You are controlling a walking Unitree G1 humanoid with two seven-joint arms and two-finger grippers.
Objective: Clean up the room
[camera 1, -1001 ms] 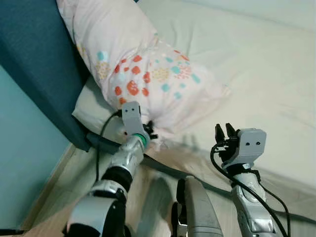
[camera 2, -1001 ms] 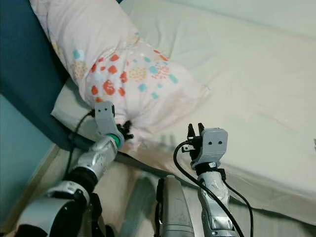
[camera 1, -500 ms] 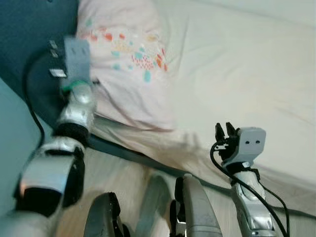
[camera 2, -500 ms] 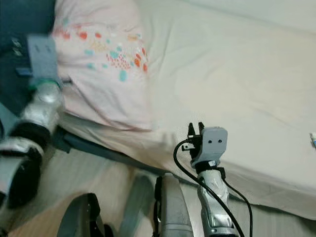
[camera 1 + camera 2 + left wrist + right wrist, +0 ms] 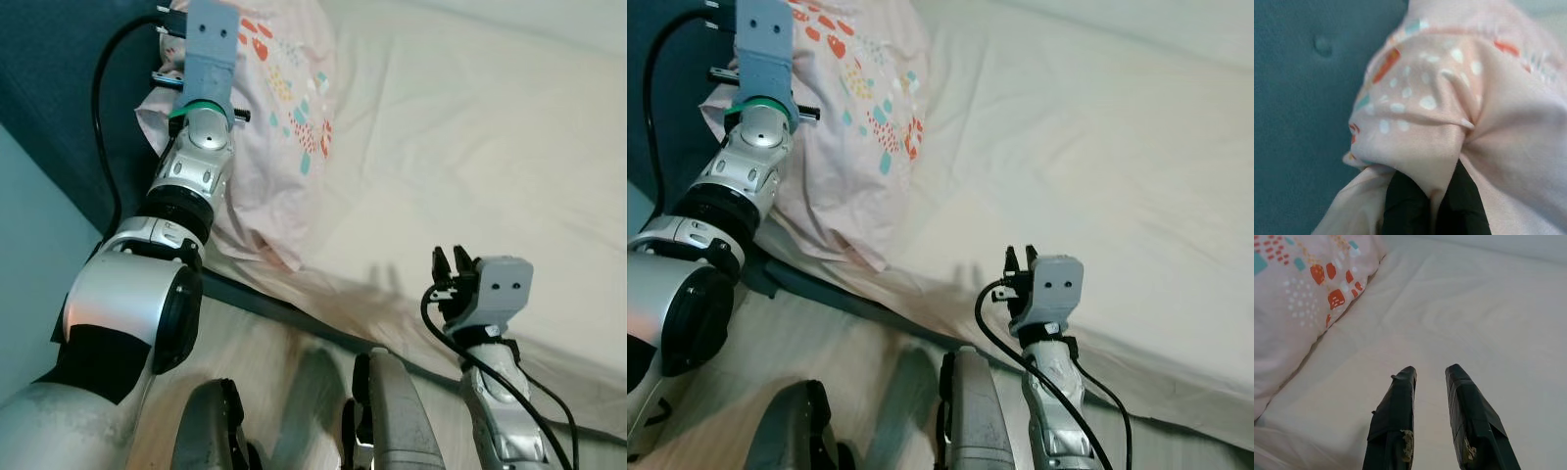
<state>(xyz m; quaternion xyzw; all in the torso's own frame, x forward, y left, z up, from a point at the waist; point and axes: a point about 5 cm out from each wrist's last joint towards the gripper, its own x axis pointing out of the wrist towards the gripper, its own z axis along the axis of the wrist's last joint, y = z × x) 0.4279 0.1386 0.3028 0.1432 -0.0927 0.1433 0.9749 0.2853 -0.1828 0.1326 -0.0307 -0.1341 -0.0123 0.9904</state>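
Fabric is bunched between the two black fingers of the left gripper, which are clamped tight on a corner of the pillow; the pink cloth gathers into a knot of creases right at the pinch. From there the pillow hangs and drapes along the head end of the bed, its upper part raised beside the dark blue headboard, its lower edge trailing near the mattress rim. The left arm reaches up and across it.

The pillow looks light and very soft. It sags from the held corner and will likely swing or fold when moved, so a corner pinch carries the cloth more than the filling. The cover seems smooth and could slip through the fingers. A deeper bite into the corner seam, or a second hold on the opposite edge, would probably steady it.

The right gripper hovers low over the bare cream sheet near the bed's edge, its fingers parted and holding nothing, well apart from the pillow.
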